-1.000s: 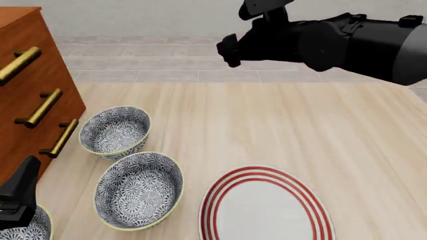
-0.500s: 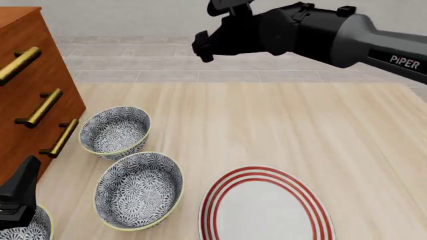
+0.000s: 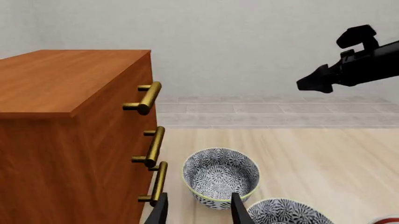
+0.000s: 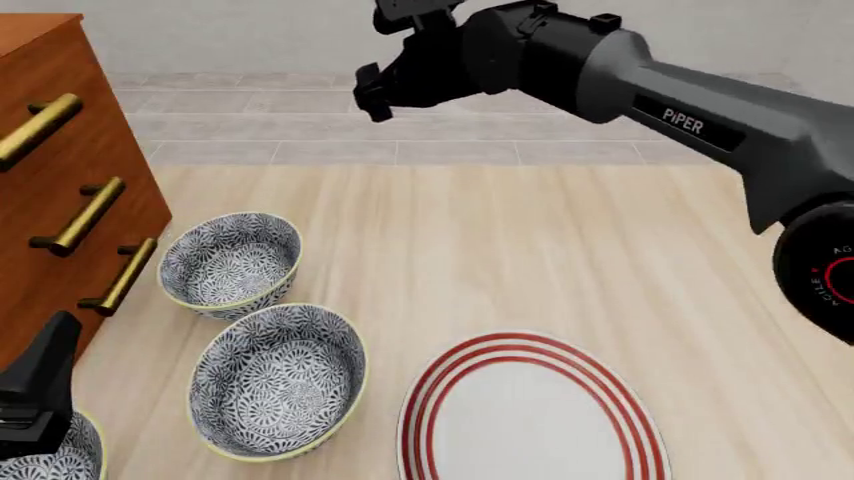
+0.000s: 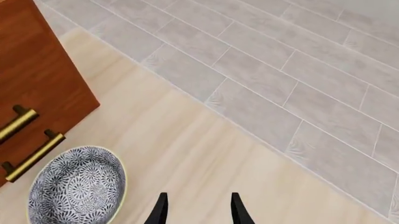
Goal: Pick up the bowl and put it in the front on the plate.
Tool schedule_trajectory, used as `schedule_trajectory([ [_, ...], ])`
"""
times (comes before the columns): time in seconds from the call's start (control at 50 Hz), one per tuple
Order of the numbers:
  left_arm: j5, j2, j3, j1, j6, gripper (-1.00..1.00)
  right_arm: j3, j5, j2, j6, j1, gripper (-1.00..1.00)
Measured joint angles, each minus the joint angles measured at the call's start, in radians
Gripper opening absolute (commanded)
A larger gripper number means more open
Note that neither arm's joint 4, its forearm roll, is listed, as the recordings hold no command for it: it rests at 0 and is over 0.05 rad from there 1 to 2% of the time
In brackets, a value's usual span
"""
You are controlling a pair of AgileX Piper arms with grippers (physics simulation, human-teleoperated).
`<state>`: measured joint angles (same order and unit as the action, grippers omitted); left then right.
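Note:
Three blue-and-white floral bowls stand by the cabinet on the left: a far bowl (image 4: 230,262), a middle bowl (image 4: 278,380) and a near bowl (image 4: 54,462) cut off at the bottom corner. The white plate (image 4: 531,412) with red rings lies front centre. My left gripper (image 4: 47,372) hovers over the near bowl, open and empty; its wrist view shows the far bowl (image 3: 221,177) past the left gripper (image 3: 198,213). My right gripper (image 4: 370,95) is high over the table's back edge, open and empty. In its wrist view the right gripper (image 5: 198,212) points down, with the far bowl (image 5: 78,191) off to one side.
A wooden cabinet (image 4: 54,200) with brass handles (image 4: 83,215) stands along the left edge, close to the bowls. The right arm (image 4: 694,120) stretches across the upper right. Tiled floor (image 4: 334,130) lies beyond the table's far edge.
The right arm has swung leftward along the back of the table, staying high. The left gripper, the bowls and the plate have not moved.

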<state>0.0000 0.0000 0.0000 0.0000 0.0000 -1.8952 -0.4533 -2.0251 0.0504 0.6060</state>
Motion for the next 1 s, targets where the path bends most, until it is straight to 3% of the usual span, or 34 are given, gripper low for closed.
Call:
schedule_trajectory([
  [1.0,0.0,0.0,0.0,0.0,0.0,1.0,-0.33,-0.161,-0.222,-0.028,0.091,1.0],
])
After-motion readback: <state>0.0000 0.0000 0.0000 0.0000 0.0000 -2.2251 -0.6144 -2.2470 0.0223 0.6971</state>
